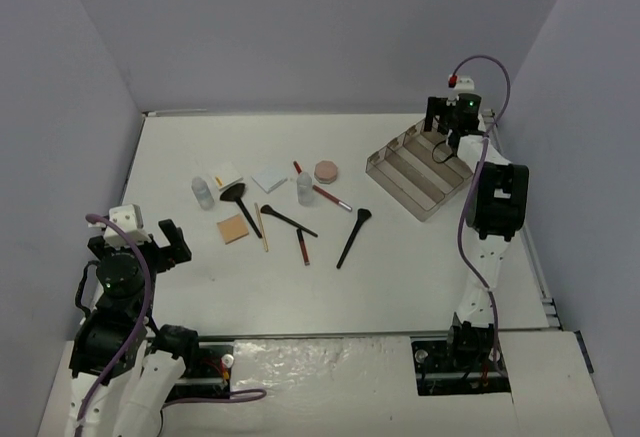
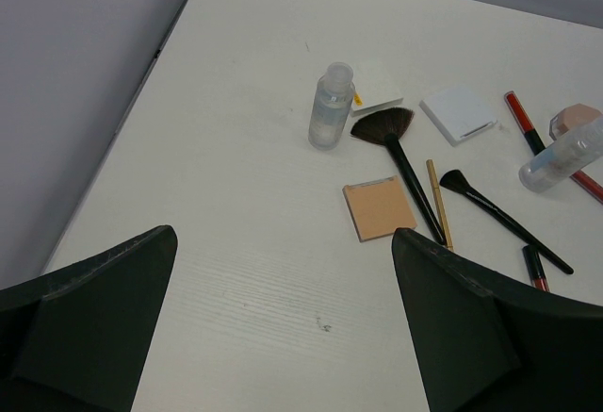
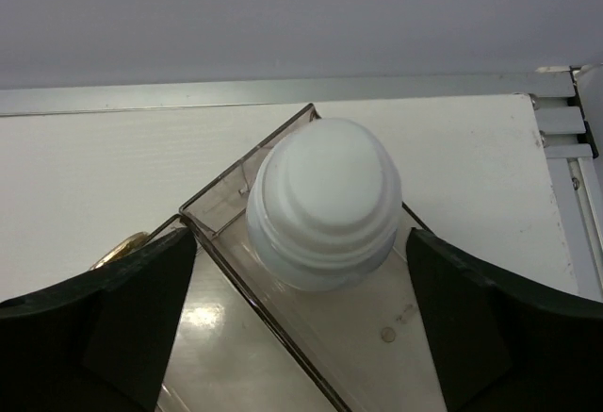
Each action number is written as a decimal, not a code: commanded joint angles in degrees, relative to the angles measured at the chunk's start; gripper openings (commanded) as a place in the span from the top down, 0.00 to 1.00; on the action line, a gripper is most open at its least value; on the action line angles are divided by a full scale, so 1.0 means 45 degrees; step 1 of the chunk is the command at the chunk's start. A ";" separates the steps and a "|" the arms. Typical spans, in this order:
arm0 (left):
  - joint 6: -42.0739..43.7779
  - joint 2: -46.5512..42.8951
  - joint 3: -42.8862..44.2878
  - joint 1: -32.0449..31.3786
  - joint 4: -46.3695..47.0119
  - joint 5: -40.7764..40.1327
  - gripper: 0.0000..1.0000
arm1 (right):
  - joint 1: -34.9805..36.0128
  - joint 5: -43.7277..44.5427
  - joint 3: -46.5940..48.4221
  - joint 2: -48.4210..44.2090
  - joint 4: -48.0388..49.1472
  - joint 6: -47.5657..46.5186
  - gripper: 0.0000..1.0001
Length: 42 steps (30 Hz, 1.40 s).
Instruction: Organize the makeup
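White table (image 1: 400, 277), grey walls (image 1: 300, 27) on three sides. Loose bottles (image 1: 203, 193), brushes (image 1: 352, 237), pads (image 1: 233, 229), pencils (image 1: 262, 227) and a compact (image 1: 326, 171) lie scattered left of centre, the nearest only a short way from the tray (image 1: 415, 189) at the back right. My left gripper (image 2: 283, 235) hangs wide over bare table; my right gripper (image 3: 301, 238) stands wide astride a white-capped bottle (image 3: 325, 195) in the tray's corner.

no legible text, labels or numbers anywhere

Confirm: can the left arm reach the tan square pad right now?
Probably yes: the open left claw faces the tan square pad with nothing between them on the white table; only the black fan brush lies close beside it.
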 commanded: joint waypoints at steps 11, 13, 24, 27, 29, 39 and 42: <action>0.0048 -0.0188 0.0255 0.0072 0.0779 0.0027 0.03 | 0.0799 0.1527 -0.2745 -0.7141 -0.0498 0.0253 0.00; 0.0040 -0.0225 0.0247 0.0072 0.0760 0.0001 0.03 | 0.1422 0.1853 -0.3517 -0.8316 -0.0505 0.0353 0.00; -0.0011 -0.0178 0.0255 0.0072 0.0620 -0.0064 0.03 | 0.7009 0.0542 -0.7894 -1.0802 0.1033 0.1440 0.01; -0.0011 -0.0198 0.0255 0.0072 0.0580 -0.0130 0.03 | 0.8231 0.0462 -0.7689 -0.9805 0.1264 0.1574 0.04; -0.0011 -0.0213 0.0235 0.0053 0.0577 -0.0158 0.03 | 0.8818 0.0547 -0.7450 -0.9049 0.1432 0.1474 0.05; -0.0016 -0.0206 0.0274 0.0072 0.0513 -0.0226 0.03 | 0.9643 0.0281 -0.6610 -0.5915 0.2914 0.1607 0.16; -0.0011 -0.0217 0.0255 0.0072 0.0541 -0.0256 0.03 | 0.9740 0.0111 -0.6390 -0.5410 0.2991 0.1652 0.18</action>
